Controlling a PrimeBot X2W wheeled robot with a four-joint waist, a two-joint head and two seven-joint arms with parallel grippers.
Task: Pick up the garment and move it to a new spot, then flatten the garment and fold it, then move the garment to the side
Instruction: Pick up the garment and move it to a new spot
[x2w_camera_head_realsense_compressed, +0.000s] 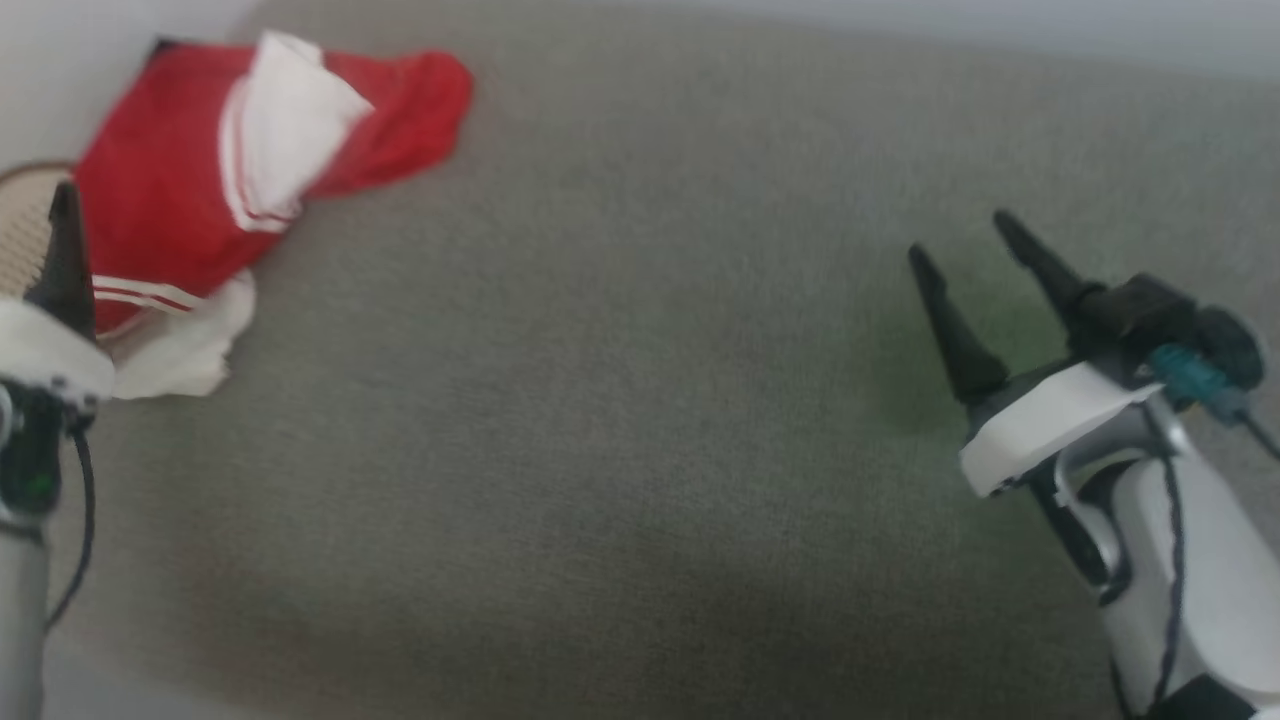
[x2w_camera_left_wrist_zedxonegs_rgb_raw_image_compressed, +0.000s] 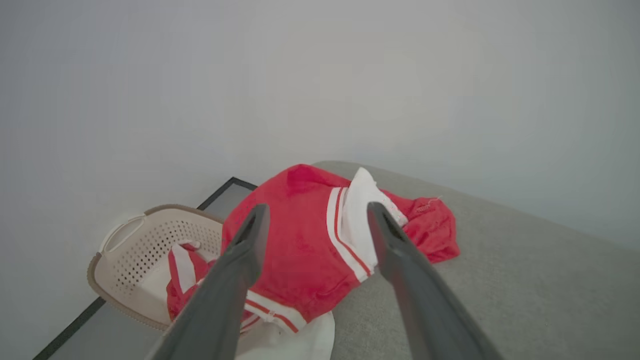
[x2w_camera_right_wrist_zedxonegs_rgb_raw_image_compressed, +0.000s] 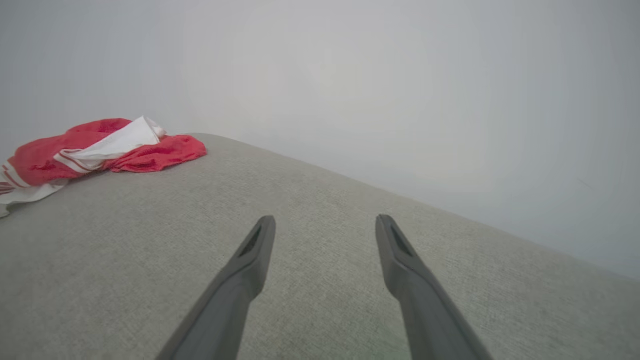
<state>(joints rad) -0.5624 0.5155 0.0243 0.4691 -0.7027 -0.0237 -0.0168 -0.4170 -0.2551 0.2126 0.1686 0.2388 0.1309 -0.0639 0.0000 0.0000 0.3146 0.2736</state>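
The garment (x2w_camera_head_realsense_compressed: 170, 190) lies crumpled at the far left corner of the grey cushioned surface (x2w_camera_head_realsense_compressed: 640, 420). It is red, with a white sleeve folded over the top and striped trim. In the left wrist view the garment (x2w_camera_left_wrist_zedxonegs_rgb_raw_image_compressed: 300, 250) hangs partly over the edge into a basket, and its letters are hidden. My left gripper (x2w_camera_left_wrist_zedxonegs_rgb_raw_image_compressed: 319, 206) is open just short of it, with the cloth showing between its fingers. One left finger (x2w_camera_head_realsense_compressed: 65, 260) stands at the garment's near left edge. My right gripper (x2w_camera_head_realsense_compressed: 958, 233) is open and empty, far to the right; its wrist view shows the garment (x2w_camera_right_wrist_zedxonegs_rgb_raw_image_compressed: 100, 150) at the far left.
A beige perforated laundry basket (x2w_camera_left_wrist_zedxonegs_rgb_raw_image_compressed: 135, 235) stands on the floor by the surface's left edge, and its rim (x2w_camera_head_realsense_compressed: 20, 215) shows at the left of the head view. A pale wall runs behind the surface. Bare grey cushion stretches between the two grippers.
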